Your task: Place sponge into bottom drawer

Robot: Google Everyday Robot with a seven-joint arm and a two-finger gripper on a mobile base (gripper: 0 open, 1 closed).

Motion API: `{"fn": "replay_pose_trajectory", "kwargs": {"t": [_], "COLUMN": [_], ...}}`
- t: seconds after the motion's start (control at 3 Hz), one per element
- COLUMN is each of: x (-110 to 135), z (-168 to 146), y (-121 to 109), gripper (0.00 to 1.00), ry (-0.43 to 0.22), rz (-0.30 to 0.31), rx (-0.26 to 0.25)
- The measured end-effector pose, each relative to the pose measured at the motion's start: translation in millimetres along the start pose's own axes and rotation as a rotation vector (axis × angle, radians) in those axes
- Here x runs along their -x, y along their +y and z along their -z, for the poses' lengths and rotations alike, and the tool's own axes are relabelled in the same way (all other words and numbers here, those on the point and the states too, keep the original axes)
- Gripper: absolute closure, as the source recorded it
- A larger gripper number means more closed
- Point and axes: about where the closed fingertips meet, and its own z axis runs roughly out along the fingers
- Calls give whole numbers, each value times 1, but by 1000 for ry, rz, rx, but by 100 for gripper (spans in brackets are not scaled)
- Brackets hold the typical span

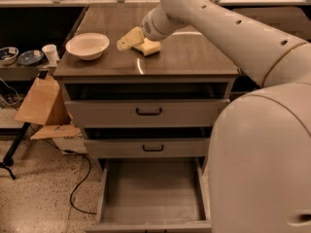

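The pale-yellow sponge [151,47] lies on the brown cabinet top [194,57], right of the white bowl [87,45]. My gripper [129,39] reaches in from the right and hangs low just left of the sponge, overlapping its left edge, between the sponge and the bowl. The bottom drawer [153,188] is pulled wide open at floor level, and its flat grey inside holds nothing. My white arm and base fill the right side of the view.
The two upper grey drawers with black handles [148,111] [153,148] stand slightly ajar. Cardboard [41,101] leans at the cabinet's left. A side shelf holds small bowls [19,56] and a cup [49,52]. A black cable [80,188] lies on the speckled floor.
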Motion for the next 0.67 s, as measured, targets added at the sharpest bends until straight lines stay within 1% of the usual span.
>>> {"fn": "replay_pose_trajectory", "kwargs": {"t": [0.33,0.67], "x": [-4,-5], "z": [-14,-23], "y": [4,2], "gripper": [0,0], "ry": [54,106], "rz": [-15,-37], "rx": [-31,-86]}}
